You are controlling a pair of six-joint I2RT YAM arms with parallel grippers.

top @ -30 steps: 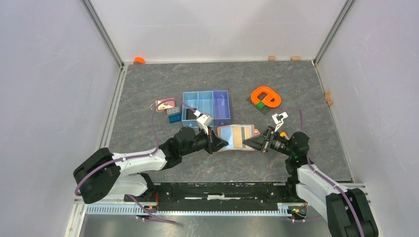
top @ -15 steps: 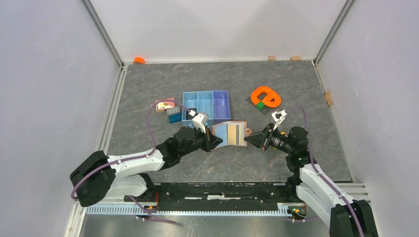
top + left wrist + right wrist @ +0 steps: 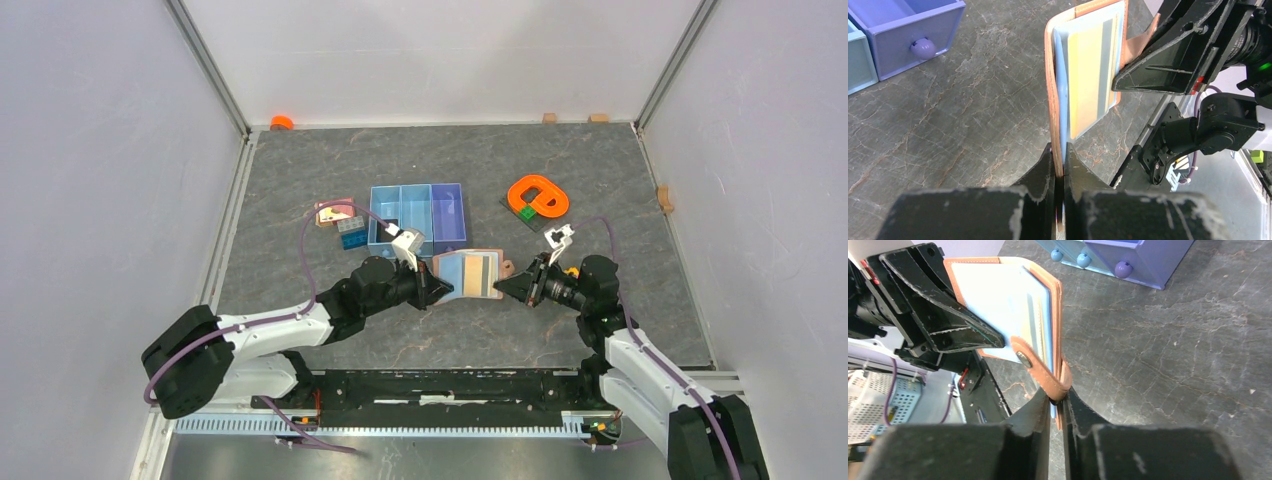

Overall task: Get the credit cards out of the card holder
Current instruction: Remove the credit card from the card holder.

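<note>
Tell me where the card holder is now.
Top view: the card holder is mid-table, just nearer the arms than the blue tray, held between the left jaws and the right jaws.

No legible txt, no labels, no nos.

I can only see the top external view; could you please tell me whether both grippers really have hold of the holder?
Observer: On the left, yes. Its wrist view shows the left gripper shut on the holder's leather edge.
Operator: Thank you, and the right one?
Observer: The right gripper pinches the opposite edge, right where the closure tab wraps round it.
Operator: Is a card visible inside?
Observer: A tan card sits in a grey-blue pocket. No black card shows in either wrist view.
</note>
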